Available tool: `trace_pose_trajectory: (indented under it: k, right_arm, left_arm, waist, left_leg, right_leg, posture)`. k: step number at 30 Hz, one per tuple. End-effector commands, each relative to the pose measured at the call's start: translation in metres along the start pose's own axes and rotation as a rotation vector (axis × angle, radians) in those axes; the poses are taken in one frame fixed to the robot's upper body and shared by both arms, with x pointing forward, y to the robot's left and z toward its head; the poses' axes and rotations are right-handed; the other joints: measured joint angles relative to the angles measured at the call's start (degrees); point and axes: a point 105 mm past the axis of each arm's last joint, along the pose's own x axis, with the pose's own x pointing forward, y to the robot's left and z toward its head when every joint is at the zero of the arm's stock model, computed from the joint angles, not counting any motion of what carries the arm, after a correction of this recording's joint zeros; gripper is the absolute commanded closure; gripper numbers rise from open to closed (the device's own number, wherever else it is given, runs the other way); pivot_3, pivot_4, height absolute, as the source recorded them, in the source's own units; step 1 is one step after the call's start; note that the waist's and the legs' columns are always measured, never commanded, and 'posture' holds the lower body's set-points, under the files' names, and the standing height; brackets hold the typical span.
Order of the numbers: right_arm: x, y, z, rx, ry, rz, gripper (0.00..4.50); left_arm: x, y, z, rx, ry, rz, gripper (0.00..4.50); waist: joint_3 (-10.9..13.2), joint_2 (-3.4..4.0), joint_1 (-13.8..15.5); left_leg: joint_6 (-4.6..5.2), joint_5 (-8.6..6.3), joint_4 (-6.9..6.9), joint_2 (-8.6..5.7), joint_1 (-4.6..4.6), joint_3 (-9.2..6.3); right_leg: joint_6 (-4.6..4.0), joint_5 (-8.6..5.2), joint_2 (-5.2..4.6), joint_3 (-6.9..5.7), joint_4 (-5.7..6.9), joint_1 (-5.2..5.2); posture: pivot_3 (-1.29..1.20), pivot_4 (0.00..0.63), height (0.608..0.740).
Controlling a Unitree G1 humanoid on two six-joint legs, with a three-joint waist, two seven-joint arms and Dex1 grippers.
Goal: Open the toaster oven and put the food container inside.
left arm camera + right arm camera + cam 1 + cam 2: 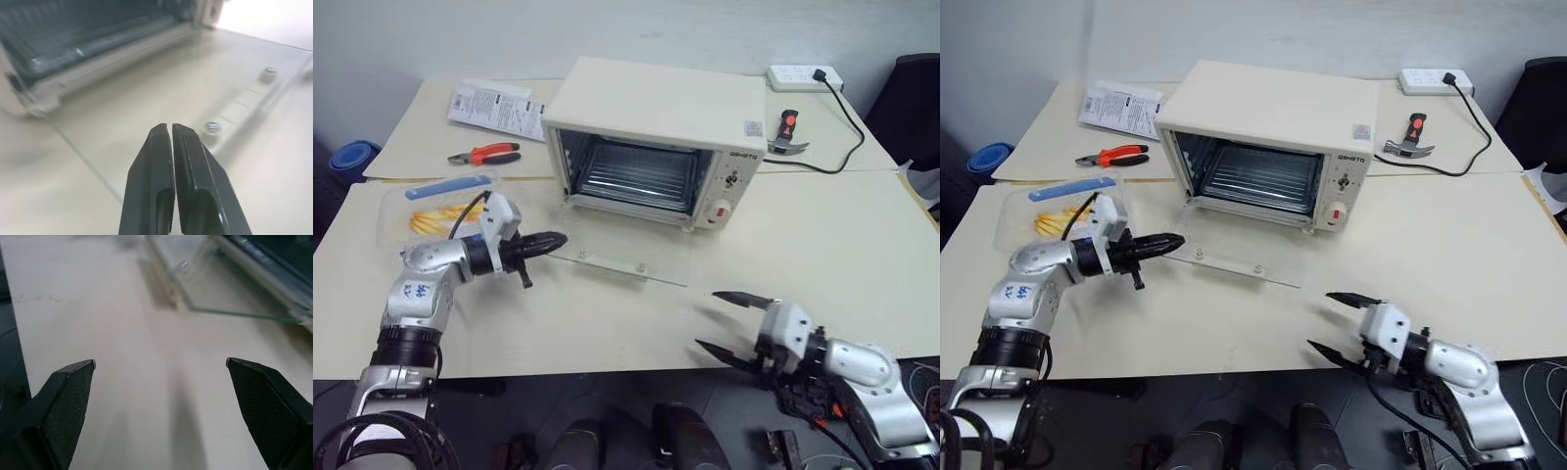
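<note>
The cream-white toaster oven (651, 108) stands at the middle of the table with its glass door (625, 257) dropped flat onto the tabletop, baring the wire rack (636, 174). The food container (433, 207), a clear box with a blue strip and yellow sticks, lies on the table left of the oven. My left gripper (558, 238) is shut with nothing in it, its tip over the glass door's left edge and right of the container. My right gripper (718, 319) stands open and empty near the table's front edge, right of the door.
Red-handled pliers (485, 154) and a printed leaflet (495, 106) lie behind the container. A hammer (788, 134) and a white power strip (805, 76) with a black cable sit at the back right. A seam (822, 172) joins two tables.
</note>
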Motion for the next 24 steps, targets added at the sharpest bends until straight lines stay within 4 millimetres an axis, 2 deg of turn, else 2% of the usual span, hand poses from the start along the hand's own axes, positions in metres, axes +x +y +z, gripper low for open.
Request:
trace_pose_trajectory:
  k: [1,5,9,12,16,19,21,24]
  right_arm:
    - [-0.003,-0.014,0.032,-0.012,-0.156,-0.047,0.0]
    - [0.012,-0.028,0.056,0.039,-0.293,-0.057,0.0]
    - [0.03,-0.033,0.072,0.01,-0.39,-0.038,0.0]
    - [0.044,-0.031,0.08,-0.017,-0.446,0.002,0.0]
    - [0.054,-0.027,0.084,-0.034,-0.487,0.057,0.0]
    - [0.057,-0.024,0.084,-0.058,-0.502,0.083,0.0]
    - [0.059,-0.023,0.083,-0.066,-0.505,0.101,0.0]
    - [0.061,-0.022,0.081,-0.066,-0.501,0.11,0.0]
  left_arm:
    - [-0.004,-0.006,0.002,0.06,-0.002,0.051,4.32]
    - [-0.021,-0.01,-0.005,-0.015,-0.069,0.168,4.32]
    - [-0.058,-0.019,0.003,-0.139,-0.254,0.332,3.47]
    - [-0.115,-0.024,-0.013,-0.247,-0.298,0.59,2.54]
    - [-0.193,-0.041,-0.036,-0.397,-0.331,0.96,1.31]
    - [-0.236,-0.05,-0.051,-0.476,-0.341,1.168,0.42]
    - [-0.252,-0.05,-0.058,-0.53,-0.326,1.256,0.03]
    - [-0.249,-0.033,-0.041,-0.519,-0.355,1.24,0.03]
  waist:
    - [0.0,0.0,-0.03]
    - [0.0,0.01,-0.11]
    - [0.0,0.01,0.0]
    - [-0.01,-0.01,-0.09]
    - [-0.01,-0.01,0.02]
    - [0.0,-0.02,0.95]
    - [0.0,-0.02,1.65]
    - [-0.01,-0.03,2.09]
  left_leg:
    - [0.0,0.0,-0.02,0.02,0.02,0.0]
    - [-0.01,0.0,-0.06,0.03,0.05,0.0]
    - [-0.02,-0.01,-0.14,0.06,0.03,-0.01]
    - [0.01,-0.04,-0.11,0.06,0.0,-0.03]
    - [0.05,-0.07,-0.11,0.06,0.01,0.01]
    - [0.08,-0.09,-0.04,0.05,0.09,-0.05]
    - [0.12,-0.1,-0.05,0.07,0.31,-0.13]
    - [0.22,-0.17,-0.07,0.03,0.57,-0.19]
  right_leg:
    - [0.0,0.0,0.01,0.0,0.0,0.01]
    - [0.0,0.0,0.01,0.0,-0.01,0.0]
    - [0.0,0.0,0.01,-0.01,-0.05,-0.04]
    - [-0.01,0.0,-0.01,-0.02,-0.08,-0.03]
    - [-0.01,0.0,0.0,0.0,-0.16,0.0]
    - [-0.01,0.0,-0.01,-0.06,-0.27,0.22]
    - [0.0,0.0,0.0,-0.14,-0.55,0.66]
    - [0.0,0.0,-0.02,-0.14,-0.59,0.96]
  posture:
    - [0.0,0.15,0.74]
    - [0.0,0.15,0.74]
    - [0.0,0.15,0.74]
    - [0.0,0.15,0.74]
    - [0.0,0.15,0.74]
    - [0.0,0.15,0.74]
    - [0.0,0.15,0.74]
    - [0.0,0.15,0.74]
